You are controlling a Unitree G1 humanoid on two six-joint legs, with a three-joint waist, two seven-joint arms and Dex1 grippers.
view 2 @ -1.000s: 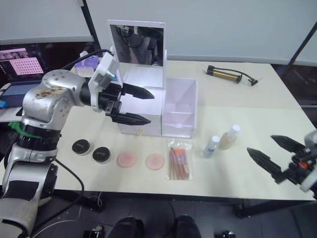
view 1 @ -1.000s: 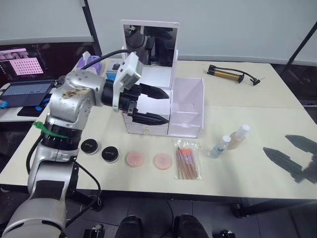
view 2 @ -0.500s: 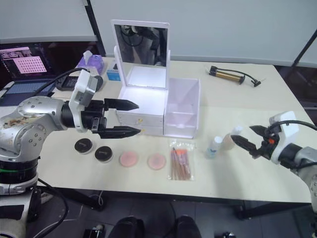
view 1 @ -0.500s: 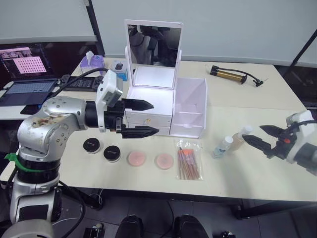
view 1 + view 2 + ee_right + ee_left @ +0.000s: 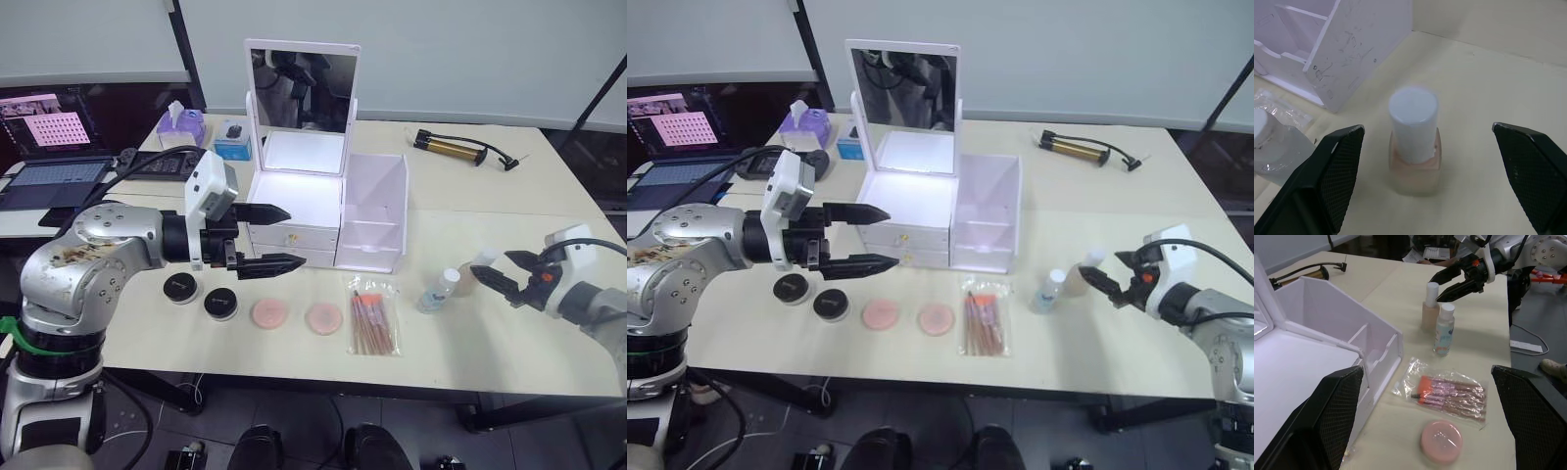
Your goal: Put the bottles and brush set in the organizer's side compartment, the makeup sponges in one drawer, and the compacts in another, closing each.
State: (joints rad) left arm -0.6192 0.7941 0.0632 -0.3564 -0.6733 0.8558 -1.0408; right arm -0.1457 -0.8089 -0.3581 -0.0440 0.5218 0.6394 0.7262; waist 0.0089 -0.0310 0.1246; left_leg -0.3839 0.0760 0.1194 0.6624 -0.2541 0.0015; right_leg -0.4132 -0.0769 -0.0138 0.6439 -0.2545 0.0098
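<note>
Right gripper [image 5: 1114, 281], jaws wide and empty, is closing in on the beige-liquid white-capped bottle [image 5: 1413, 147], lining up the first grasp; left gripper [image 5: 274, 238] is hovering open, empty.

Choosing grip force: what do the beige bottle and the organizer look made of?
Beige bottle: clear glass or hard plastic, glossy, since the liquid shows through; white cap looks smooth plastic. Organizer: white, slightly translucent rigid plastic with thin moulded walls, scuffed on the side near the right claw.

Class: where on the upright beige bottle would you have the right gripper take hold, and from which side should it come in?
Grip the beige bottle around its squarish body, below the white cap. It stands upright, so come level from the right, where the open right gripper is, away from the clear bottle.
</note>
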